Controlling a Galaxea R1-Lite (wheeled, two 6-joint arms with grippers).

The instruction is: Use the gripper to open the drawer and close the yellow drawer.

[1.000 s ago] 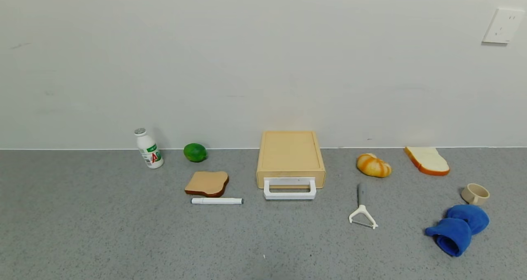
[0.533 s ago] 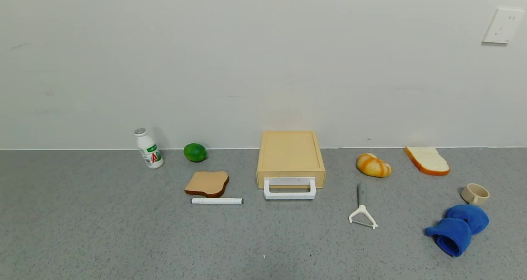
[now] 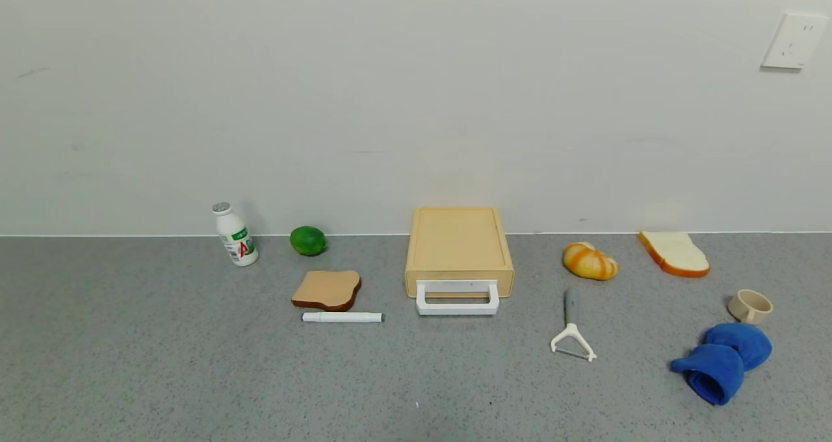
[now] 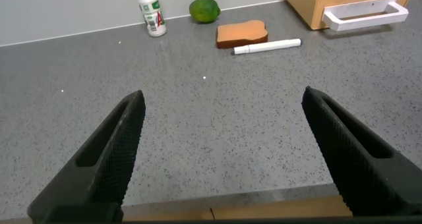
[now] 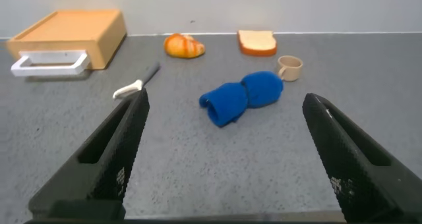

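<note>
The pale yellow-tan drawer [image 3: 458, 247] sits pushed into its low casing at the back middle of the grey counter, against the wall. Its white loop handle [image 3: 457, 299] faces me. It also shows in the left wrist view [image 4: 343, 3] and in the right wrist view [image 5: 72, 33]. No arm shows in the head view. My left gripper [image 4: 224, 99] is open and empty above the counter's near edge, far from the drawer. My right gripper [image 5: 227, 105] is open and empty near the front edge, short of the blue cloth.
Left of the drawer are a white bottle [image 3: 234, 234], a green lime [image 3: 308, 240], a brown toast slice [image 3: 327, 289] and a white marker [image 3: 342, 316]. To its right are a peeler [image 3: 571, 335], a croissant [image 3: 589, 261], a white bread slice [image 3: 674, 253], a beige cup [image 3: 751, 306] and a blue cloth [image 3: 725, 361].
</note>
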